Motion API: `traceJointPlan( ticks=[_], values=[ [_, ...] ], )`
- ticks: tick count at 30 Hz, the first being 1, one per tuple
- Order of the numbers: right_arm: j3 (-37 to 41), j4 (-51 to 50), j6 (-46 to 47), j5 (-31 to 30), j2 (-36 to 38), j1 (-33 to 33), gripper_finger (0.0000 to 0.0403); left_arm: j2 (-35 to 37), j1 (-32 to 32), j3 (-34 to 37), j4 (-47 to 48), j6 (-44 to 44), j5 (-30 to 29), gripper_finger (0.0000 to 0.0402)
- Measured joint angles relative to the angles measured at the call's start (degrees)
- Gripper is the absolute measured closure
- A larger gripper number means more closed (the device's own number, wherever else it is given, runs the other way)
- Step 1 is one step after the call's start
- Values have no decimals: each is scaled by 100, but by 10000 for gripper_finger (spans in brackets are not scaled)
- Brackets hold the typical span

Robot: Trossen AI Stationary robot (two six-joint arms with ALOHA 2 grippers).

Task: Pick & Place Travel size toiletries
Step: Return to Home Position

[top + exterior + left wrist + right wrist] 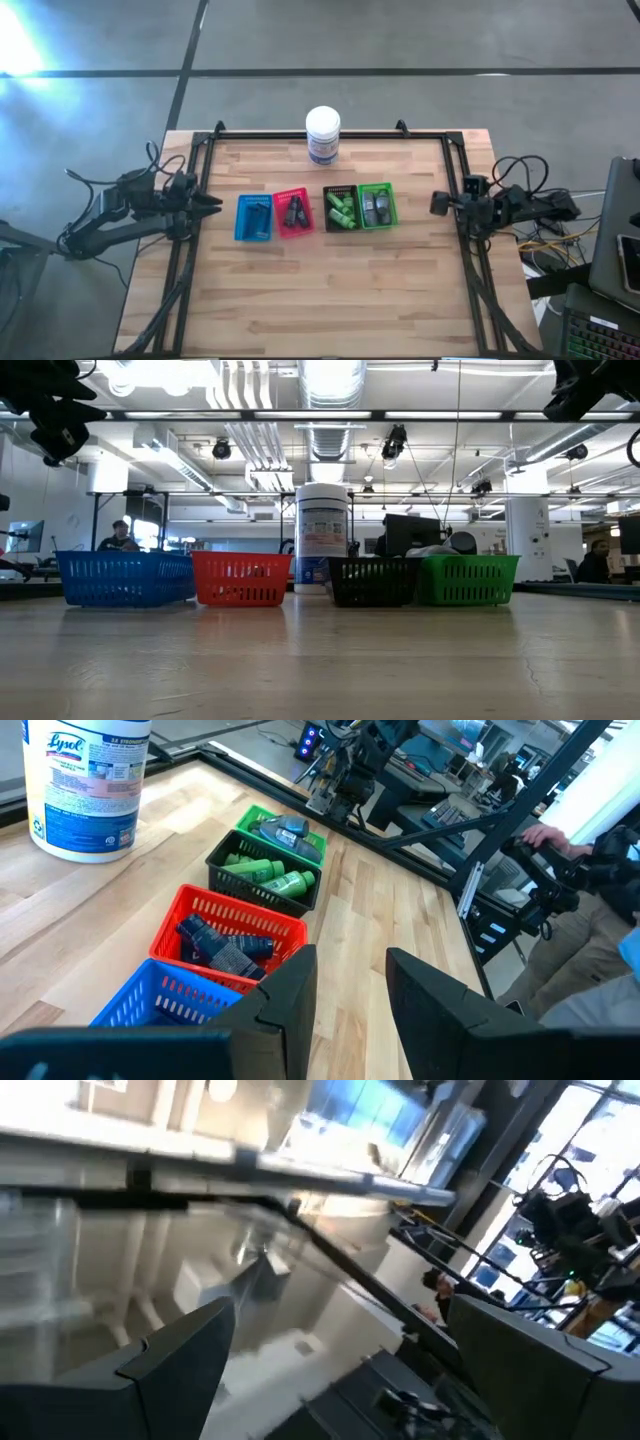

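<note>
Occupying four baskets, toiletries (left arm, right arm at sides)

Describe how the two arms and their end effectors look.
The left arm and right arm are dark and jointed, with black cables looping off them. The left end effector and right end effector each carry two broad, flat, angular dark fingers. No markings show.

Four baskets, one white jar, two arms, at least three green tubes.
</note>
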State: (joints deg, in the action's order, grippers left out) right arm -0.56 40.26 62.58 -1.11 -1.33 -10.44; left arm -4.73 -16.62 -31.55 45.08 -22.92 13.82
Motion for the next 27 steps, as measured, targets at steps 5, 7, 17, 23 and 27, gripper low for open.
traceJointPlan(
  ticks=[5,7,17,23,27],
  values=[
    [-4,-456,-2647,1031,129,80,39,0,-1,0,0,1,2,275],
    [-4,-1020,-4103,1653,123,108,39,0,-1,0,0,0,0,275],
    [2,-3698,-5614,2019,127,205,39,0,0,0,0,2,2,275],
    [2,-3718,-6083,1760,132,258,39,0,-2,0,0,2,2,275],
    [2,-3706,-6068,1762,114,258,39,0,0,0,0,2,2,275]
  ],
)
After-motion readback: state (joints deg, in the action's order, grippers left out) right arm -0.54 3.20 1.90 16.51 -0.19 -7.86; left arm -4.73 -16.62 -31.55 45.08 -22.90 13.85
